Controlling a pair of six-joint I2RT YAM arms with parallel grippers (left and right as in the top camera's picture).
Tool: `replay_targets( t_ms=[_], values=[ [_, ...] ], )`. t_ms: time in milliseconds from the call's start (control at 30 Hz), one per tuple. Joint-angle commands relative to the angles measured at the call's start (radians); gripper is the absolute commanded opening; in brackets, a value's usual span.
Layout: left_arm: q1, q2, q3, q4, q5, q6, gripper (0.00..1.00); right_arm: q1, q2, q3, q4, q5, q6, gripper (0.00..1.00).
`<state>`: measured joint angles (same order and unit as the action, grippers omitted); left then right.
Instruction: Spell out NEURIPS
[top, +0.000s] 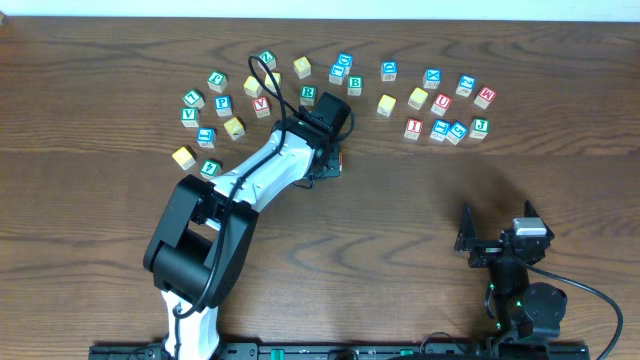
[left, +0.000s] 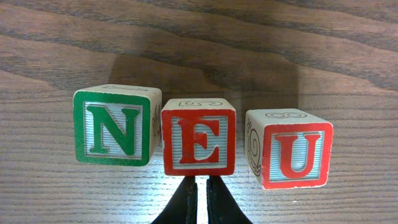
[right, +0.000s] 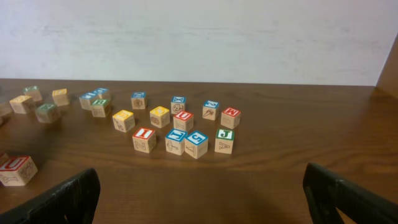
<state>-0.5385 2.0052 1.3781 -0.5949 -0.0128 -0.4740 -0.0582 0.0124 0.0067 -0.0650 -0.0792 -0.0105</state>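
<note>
Dark wood table (top: 420, 200): wooden cubes green-N (left: 115, 127), red-E (left: 199, 140), red-U (left: 289, 149) row sideways, letters upright; left gripper (left: 200, 186) pinched empty, right gripper (right: 200, 174) splayed; overhead, left arm (top: 255, 185) hides them.

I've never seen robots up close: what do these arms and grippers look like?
The left arm has white shells, chunky black joints and a looping black cable. The right arm is black with small green lights. The left gripper and right gripper have black fingers.

White left arm (top: 265, 168), black pincer (left: 199, 190)
</note>
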Motion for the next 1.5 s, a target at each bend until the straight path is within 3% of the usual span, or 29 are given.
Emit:
replay_targets(
  t_ms=[0, 367, 700, 1467],
  values=[
    [0.005, 0.015, -0.009, 0.003, -0.031, -0.005, 0.08, -0.006, -0.006, -0.001, -0.003, -0.005, 0.009, 0.99],
    [0.005, 0.011, -0.007, 0.006, -0.046, 0.0, 0.08, -0.006, -0.006, -0.001, -0.003, -0.005, 0.009, 0.99],
    [0.001, -0.099, 0.013, -0.047, 0.056, 0.063, 0.08, -0.006, -0.006, -0.001, -0.003, -0.005, 0.009, 0.99],
    [-0.076, 0.01, 0.0, 0.007, 0.072, 0.071, 0.08, -0.006, -0.006, -0.001, -0.003, -0.005, 0.009, 0.99]
  ],
)
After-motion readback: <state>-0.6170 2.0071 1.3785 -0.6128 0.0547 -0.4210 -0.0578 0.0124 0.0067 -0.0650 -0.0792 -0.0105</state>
